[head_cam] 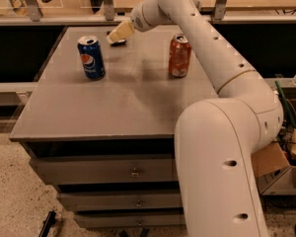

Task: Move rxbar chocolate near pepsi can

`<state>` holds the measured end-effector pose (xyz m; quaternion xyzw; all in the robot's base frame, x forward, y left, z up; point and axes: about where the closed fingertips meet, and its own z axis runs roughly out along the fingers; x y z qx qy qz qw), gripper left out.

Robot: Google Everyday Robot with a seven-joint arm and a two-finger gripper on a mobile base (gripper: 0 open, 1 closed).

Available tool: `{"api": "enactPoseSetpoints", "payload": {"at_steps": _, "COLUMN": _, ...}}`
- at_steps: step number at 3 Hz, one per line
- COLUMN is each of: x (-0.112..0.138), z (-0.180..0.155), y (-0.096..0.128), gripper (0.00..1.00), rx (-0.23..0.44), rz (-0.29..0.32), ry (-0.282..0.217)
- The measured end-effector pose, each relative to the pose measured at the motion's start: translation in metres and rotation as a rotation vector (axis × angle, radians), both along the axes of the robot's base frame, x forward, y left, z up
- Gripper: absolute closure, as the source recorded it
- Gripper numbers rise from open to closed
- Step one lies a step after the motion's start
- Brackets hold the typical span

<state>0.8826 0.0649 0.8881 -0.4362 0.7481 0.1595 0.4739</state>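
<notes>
On the table (113,107) the pepsi can (91,57) stands left and the red can (179,56) right. Farther back, the gripper (119,33) sits over the rxbar (119,43), raised clear of it. It is open and grips nothing. The rxbar already lies near the pepsi can, so probably only the retreat remains.

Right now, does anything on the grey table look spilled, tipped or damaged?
Nothing stands out. The blue Pepsi soda can and the red-orange soda can stand upright; the small dark wrapped bar lies flat at the back, by the end effector.

Grey drawer cabinet (89,171), speckled floor (10,194)
</notes>
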Motion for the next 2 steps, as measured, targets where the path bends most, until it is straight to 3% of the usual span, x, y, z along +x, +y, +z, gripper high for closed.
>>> {"api": "enactPoseSetpoints", "payload": {"at_steps": 1, "x": -0.0097, "z": 0.0338, "y": -0.0375, "gripper": 0.00, "rx": 0.048, "rz": -0.048, "ry": -0.007}}
{"api": "enactPoseSetpoints", "payload": {"at_steps": 2, "x": -0.0097, "z": 0.0336, "y": -0.0373, "gripper": 0.00, "rx": 0.048, "rz": -0.048, "ry": -0.007}}
